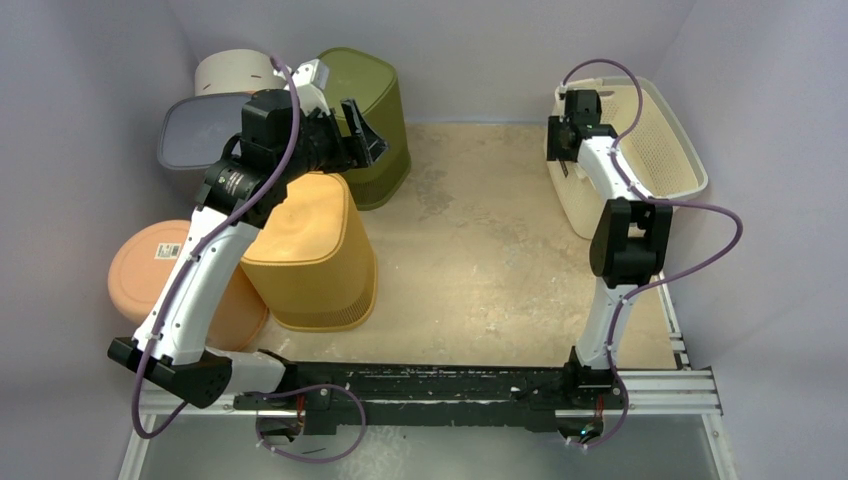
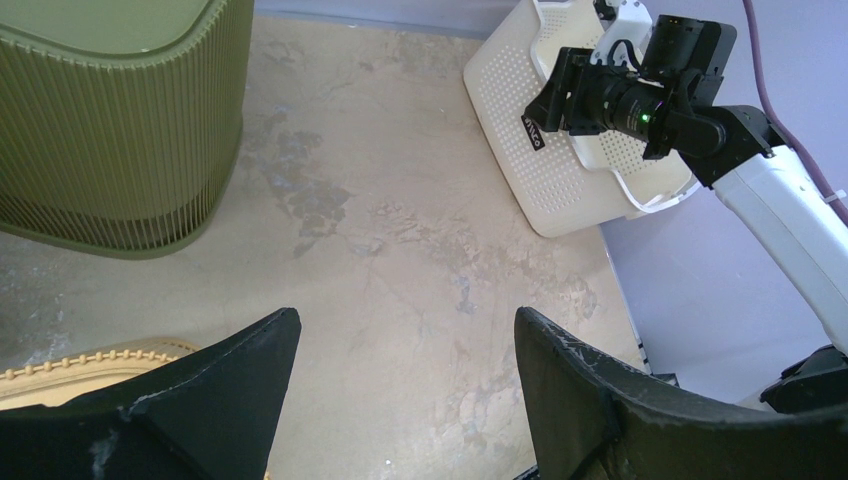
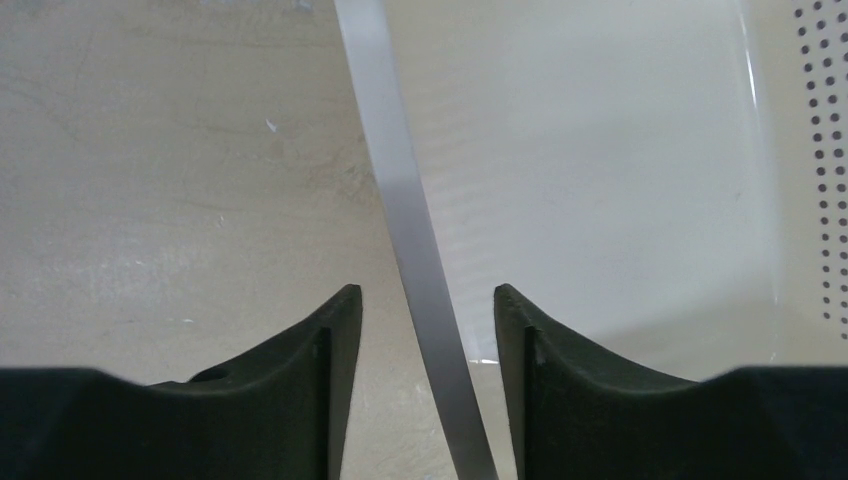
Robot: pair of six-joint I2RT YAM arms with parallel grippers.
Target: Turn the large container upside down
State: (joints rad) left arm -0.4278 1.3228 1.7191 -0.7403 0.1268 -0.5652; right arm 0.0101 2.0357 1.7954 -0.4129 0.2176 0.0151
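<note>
White perforated basket's (image 1: 672, 150) rim stands between the right gripper's (image 3: 425, 300) parted fingers, not yet clamped. Left gripper (image 2: 408, 320) hangs wide open.

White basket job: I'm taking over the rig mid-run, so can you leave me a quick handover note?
Left pincer: open, empty, above the table beside the green bin.
Right pincer: open, jaws either side of the white basket rim, not clamped.
Basket: far right of the table, opening visible from above, not inverted.
Done: right pincer lined up on the rim.
To do: grip, lift, turn it upside down.
</note>
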